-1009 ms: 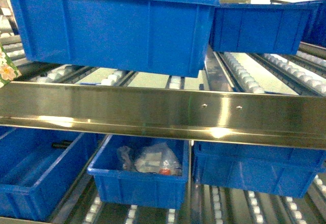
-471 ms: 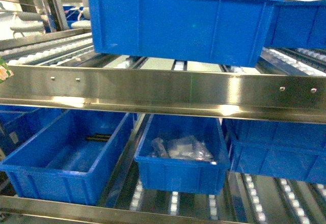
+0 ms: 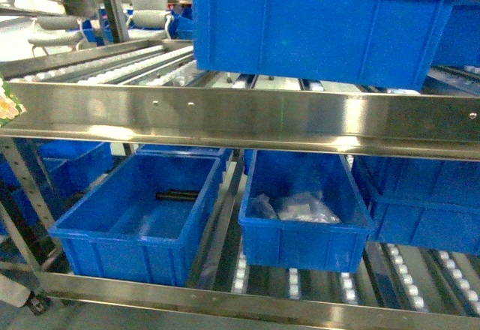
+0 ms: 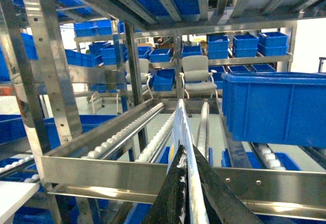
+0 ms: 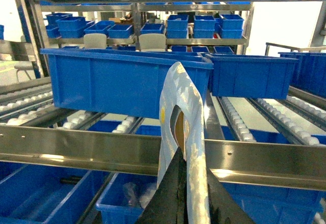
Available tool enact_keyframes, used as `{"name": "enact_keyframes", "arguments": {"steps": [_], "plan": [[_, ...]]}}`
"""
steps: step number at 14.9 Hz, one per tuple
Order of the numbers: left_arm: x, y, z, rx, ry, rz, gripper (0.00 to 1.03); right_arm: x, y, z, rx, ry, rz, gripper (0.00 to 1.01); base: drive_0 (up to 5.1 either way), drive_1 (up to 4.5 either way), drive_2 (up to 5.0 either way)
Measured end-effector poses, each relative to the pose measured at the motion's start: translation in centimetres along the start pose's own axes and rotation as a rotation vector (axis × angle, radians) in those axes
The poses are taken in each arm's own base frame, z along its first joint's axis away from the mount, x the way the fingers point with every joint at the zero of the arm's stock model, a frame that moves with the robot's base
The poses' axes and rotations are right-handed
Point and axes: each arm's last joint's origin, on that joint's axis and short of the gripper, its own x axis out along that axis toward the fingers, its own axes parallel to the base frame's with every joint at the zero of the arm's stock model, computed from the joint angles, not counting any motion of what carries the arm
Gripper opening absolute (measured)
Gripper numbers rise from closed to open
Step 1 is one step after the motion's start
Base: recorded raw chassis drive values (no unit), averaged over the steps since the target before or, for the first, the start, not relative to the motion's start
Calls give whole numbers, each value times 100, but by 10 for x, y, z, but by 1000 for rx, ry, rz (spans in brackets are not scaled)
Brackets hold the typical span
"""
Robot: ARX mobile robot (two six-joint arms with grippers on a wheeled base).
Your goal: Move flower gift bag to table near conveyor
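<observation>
While both wrist cameras face the conveyor [image 3: 247, 116], I see each gripper pinched on an edge of paper. The right gripper [image 5: 187, 180] is clenched on the flower gift bag [image 5: 181, 132], whose oval handle cut-out shows just above the jaws. The left gripper [image 4: 186, 175] is closed on a thin white and blue edge, which I judge to be another bag seen edge-on. In the head view only a floral corner peeks in at the left margin, and only a corner of the table shows, in the left wrist picture. Blue bins [image 3: 322, 26] sit on the roller lanes right ahead. My worry is the turn away: the rack's steel front rail [image 3: 300, 127] is close, so a swinging bag could snag on it or slip from a grip this thin.
</observation>
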Motion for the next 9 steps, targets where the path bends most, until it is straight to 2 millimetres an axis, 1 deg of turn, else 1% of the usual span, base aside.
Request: {"name": "enact_keyframes", "arguments": {"steps": [9], "plan": [[0, 0, 0, -1, -3, 0, 2, 0, 0, 0, 0, -1, 0, 2, -465, 72, 389]]}}
